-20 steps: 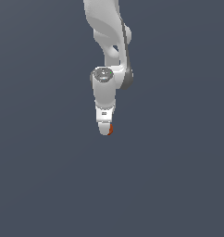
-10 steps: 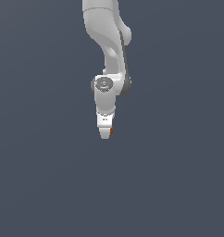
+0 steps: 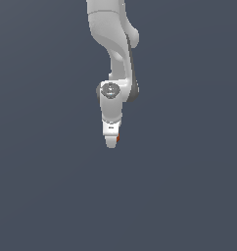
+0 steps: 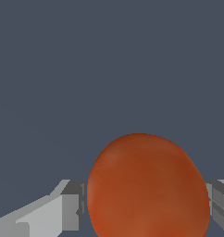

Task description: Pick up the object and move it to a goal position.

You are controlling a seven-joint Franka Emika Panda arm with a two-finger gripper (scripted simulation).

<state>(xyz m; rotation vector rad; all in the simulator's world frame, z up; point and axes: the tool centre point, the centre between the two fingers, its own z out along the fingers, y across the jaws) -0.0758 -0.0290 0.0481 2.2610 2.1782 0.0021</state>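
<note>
The claw points down at the end of the white robot arm and is open around the orange-red ball. In the wrist view the ball sits right between the two gray fingers, with a small gap at the left one. In the exterior view only a bit of orange shows at the claw's tip.
</note>
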